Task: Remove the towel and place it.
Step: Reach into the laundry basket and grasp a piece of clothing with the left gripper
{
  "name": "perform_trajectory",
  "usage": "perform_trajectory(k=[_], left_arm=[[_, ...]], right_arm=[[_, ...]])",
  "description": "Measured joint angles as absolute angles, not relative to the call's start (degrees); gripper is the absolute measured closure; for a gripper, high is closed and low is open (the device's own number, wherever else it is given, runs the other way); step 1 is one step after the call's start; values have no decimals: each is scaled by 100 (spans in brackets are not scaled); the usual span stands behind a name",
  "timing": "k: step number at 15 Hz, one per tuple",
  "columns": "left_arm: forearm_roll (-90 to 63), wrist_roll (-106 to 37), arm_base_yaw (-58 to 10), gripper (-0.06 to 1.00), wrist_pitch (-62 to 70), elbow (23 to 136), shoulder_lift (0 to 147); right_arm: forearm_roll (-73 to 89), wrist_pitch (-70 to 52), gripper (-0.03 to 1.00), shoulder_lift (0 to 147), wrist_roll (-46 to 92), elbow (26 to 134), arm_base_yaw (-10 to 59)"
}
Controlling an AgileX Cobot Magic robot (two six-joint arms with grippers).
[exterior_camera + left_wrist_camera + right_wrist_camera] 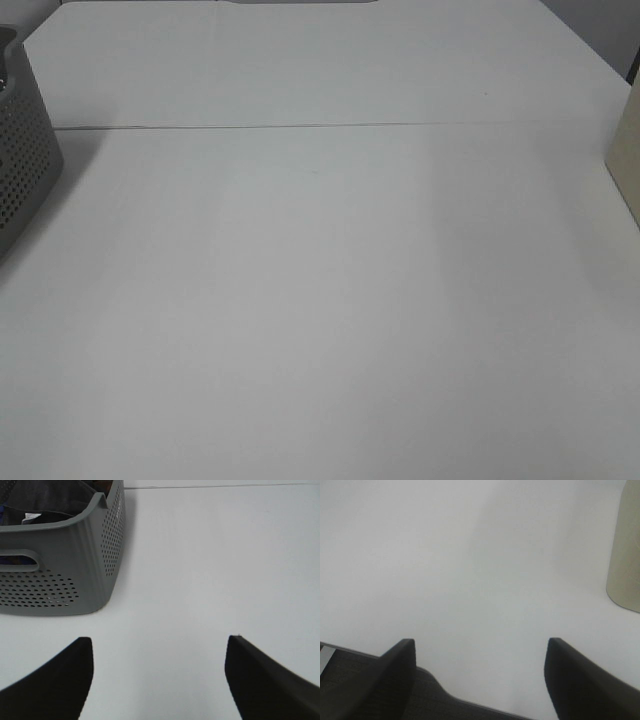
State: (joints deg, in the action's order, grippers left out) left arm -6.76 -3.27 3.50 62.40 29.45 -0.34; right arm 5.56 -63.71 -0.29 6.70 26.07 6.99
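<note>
The towel shows in the left wrist view as dark, almost black cloth bunched inside a grey perforated basket, with a small white label on it. The basket wall hides most of it. My left gripper is open over bare white table, short of the basket and apart from it. My right gripper is open too, with nothing between its fingers, near the table's edge. In the exterior high view only the basket's corner shows at the far left; neither gripper and no towel appear there.
A beige upright container stands beside the right gripper and shows at the right edge in the high view. The white table has a seam across its far part. Dark floor lies beyond the table edge.
</note>
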Motion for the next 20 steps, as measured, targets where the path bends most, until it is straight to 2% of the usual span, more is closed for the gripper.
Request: perform_trajectory(k=[16,18,20], left_arm=[[-676,-327,350,25,6240,2945,-34],[-676,-493,350,17,6240,2945,-34],[-665,-739,350,0,6240,2945,0]], right_arm=[[556,-6371,27,-29,670,2607,699],[556,-6371,27,-29,670,2607,699],[556,-6371,27,-29,670,2607,699]])
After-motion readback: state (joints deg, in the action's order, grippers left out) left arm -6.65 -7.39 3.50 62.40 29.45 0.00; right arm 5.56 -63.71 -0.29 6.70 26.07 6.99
